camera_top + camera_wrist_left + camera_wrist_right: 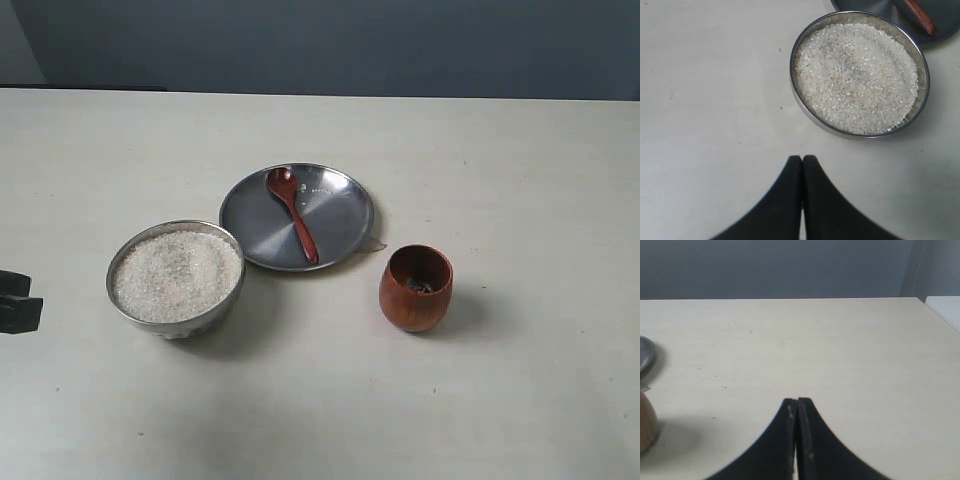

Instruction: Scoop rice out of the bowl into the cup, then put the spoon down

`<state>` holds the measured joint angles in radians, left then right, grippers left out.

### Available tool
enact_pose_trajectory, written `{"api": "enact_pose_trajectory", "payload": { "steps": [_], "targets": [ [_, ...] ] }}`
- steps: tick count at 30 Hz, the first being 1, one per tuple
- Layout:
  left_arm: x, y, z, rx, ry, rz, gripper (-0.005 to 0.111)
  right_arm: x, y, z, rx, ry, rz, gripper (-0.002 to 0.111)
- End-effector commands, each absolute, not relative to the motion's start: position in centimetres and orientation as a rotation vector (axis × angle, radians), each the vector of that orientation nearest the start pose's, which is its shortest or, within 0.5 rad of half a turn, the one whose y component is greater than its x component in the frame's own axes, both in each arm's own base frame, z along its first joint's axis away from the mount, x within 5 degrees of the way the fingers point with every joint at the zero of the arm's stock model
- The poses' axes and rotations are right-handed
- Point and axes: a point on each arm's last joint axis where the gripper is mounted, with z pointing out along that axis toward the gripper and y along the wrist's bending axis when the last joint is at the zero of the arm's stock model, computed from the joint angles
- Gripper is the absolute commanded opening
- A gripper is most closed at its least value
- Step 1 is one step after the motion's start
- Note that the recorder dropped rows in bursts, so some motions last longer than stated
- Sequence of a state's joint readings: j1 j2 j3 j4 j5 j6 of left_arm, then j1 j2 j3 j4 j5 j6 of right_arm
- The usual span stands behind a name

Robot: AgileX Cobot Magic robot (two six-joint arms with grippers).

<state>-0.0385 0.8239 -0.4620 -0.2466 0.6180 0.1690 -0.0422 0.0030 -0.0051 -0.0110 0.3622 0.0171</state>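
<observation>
White rice (176,273) (856,77) fills the silver bowl (160,322) (799,102) at the table's left. The dark wooden spoon (293,213) (920,16) lies on a flat steel plate (340,200) behind the bowl, head toward the back. To the right stands the reddish-brown wooden cup (415,288) (646,422). My left gripper (20,300) (802,159) is shut and empty, hovering left of the bowl at the exterior view's edge. My right gripper (797,401) is shut and empty, over bare table right of the cup; it is outside the exterior view.
The pale table (500,400) runs to a dark grey wall (320,40) at the back. A small clear scrap (375,244) lies by the plate's right rim. A white surface (947,310) shows past the table's edge in the right wrist view.
</observation>
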Motion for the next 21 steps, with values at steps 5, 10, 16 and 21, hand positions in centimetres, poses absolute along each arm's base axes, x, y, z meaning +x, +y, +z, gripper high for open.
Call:
{"api": "enact_pose_trajectory", "payload": {
  "steps": [5,10,16,21],
  "targets": [
    [14.2,-1.8,24.2,0.071,2.43,-0.202,0.0,5.3,-0.3,18.1,0.051,1.843,-0.034,0.0],
    [14.2,-1.8,24.3,0.071,2.429,-0.202,0.0,5.3,-0.3,18.1,0.051,1.843,-0.034,0.0],
    [14.0,-1.8,24.6,0.073,2.408,-0.201,0.0,5.3,-0.3,18.1,0.051,1.843,-0.034,0.0],
    [12.3,-1.8,26.2,0.08,2.285,-0.197,0.0,5.3,-0.3,18.1,0.051,1.843,-0.034,0.0]
  ]
}}
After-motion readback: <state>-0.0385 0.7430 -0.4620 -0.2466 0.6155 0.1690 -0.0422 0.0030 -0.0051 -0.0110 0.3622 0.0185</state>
